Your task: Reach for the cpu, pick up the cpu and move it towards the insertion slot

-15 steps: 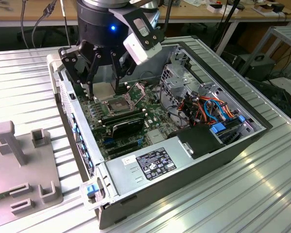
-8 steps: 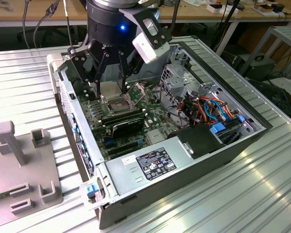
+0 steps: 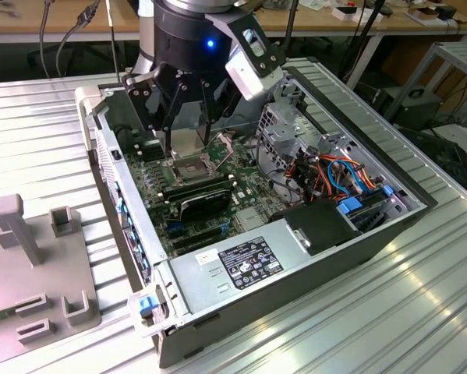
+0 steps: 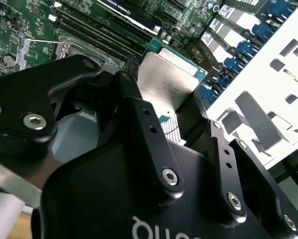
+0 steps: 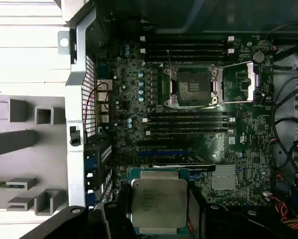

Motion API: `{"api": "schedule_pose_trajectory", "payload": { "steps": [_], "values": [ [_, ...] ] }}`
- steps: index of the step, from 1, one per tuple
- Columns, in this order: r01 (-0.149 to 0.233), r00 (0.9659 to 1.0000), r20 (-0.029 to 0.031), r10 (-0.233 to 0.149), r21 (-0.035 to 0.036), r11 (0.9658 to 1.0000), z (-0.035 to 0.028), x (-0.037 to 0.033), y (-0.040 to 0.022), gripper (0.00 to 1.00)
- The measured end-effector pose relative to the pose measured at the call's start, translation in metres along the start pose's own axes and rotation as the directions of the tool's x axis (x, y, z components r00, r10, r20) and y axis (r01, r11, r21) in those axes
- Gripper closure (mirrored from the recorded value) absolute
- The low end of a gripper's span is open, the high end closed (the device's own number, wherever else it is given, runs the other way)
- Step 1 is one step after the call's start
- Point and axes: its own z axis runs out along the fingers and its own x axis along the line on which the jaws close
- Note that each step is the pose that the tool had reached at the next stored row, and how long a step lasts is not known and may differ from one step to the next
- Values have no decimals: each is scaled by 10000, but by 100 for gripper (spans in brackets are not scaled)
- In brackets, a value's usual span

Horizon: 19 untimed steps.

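Observation:
My gripper [image 3: 188,142] hangs inside the open computer case, shut on the cpu [image 3: 188,145], a thin pale silver square held flat between the black fingers. In both wrist views the cpu [image 5: 158,201] [image 4: 164,82] sits between the two fingers [image 5: 197,211]. The insertion slot [image 3: 191,166] lies just below the cpu in the exterior view, a silver-framed socket with a dark centre on the green board. In the first wrist view the slot [image 5: 193,87] stands open with its metal flap [image 5: 236,82] swung aside, and the cpu is apart from it.
Long black memory slots [image 5: 186,122] flank the socket. A black finned block [image 3: 206,204] and a grey labelled box [image 3: 245,265] lie nearer the case front. A metal drive cage [image 3: 295,125] and coloured cables [image 3: 342,175] fill the exterior view's right. A grey slotted fixture [image 3: 30,257] stands outside the case.

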Motion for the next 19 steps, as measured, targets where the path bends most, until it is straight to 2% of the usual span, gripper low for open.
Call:
{"api": "schedule_pose_trajectory", "payload": {
  "steps": [5,9,12,16,18,19],
  "values": [
    [1,10000,0,-1,0,10000,3,-123,2,45],
    [1,10000,0,-1,0,10000,6,-273,6,45],
    [0,10000,0,0,0,10000,6,-330,27,45],
    [-1,10000,0,1,0,10000,7,-365,61,45],
    [-2,10000,0,2,0,10000,7,-383,90,45],
    [-3,10000,0,3,0,10000,7,-407,128,45]
  ]
}}
